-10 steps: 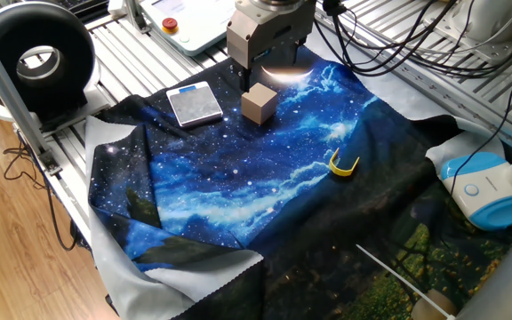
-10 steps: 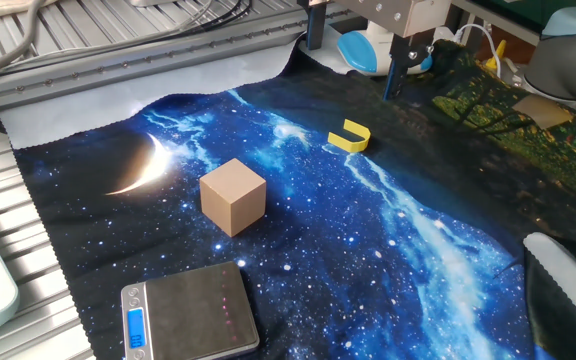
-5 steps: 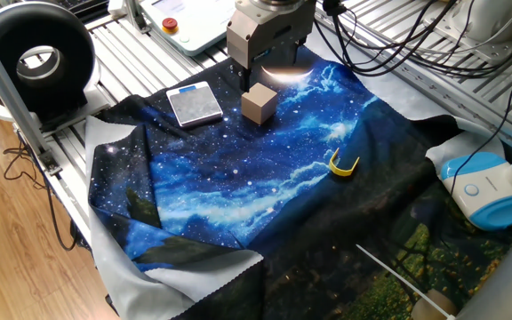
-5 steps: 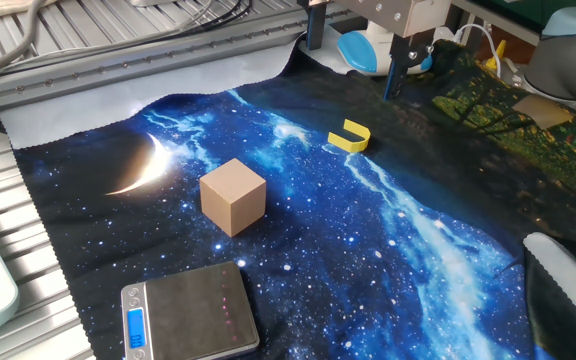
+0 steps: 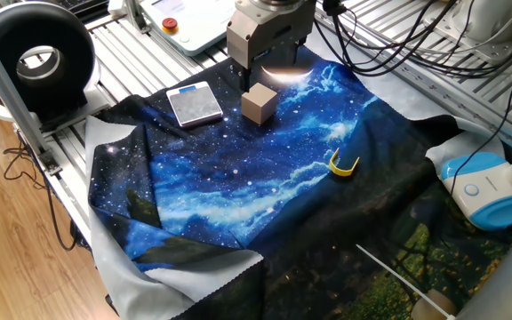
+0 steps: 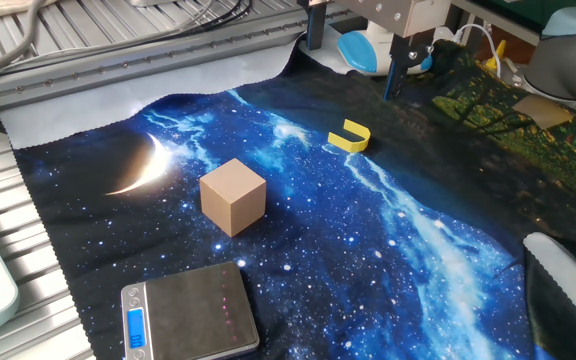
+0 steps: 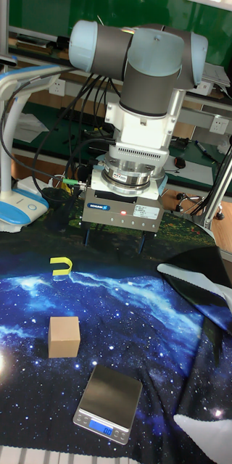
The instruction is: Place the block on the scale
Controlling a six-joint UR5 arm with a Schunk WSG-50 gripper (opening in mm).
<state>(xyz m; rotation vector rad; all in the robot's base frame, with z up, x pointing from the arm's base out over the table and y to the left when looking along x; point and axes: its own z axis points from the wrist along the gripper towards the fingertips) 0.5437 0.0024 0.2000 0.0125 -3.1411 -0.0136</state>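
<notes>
Small light-brown wooden cube: plain tan faces, crisp edges, no markings. Sits flat on blue star-print cloth over desk, centre-left of other fixed view, one corner turned toward camera. Flat square scale with silvery-grey platform and blue strip at lower left, near cube, not touching. Hand upper centre of tall view, fingers spread wide, holding nothing, apart from cube. Yellow curved clip up-right of cube.
</notes>
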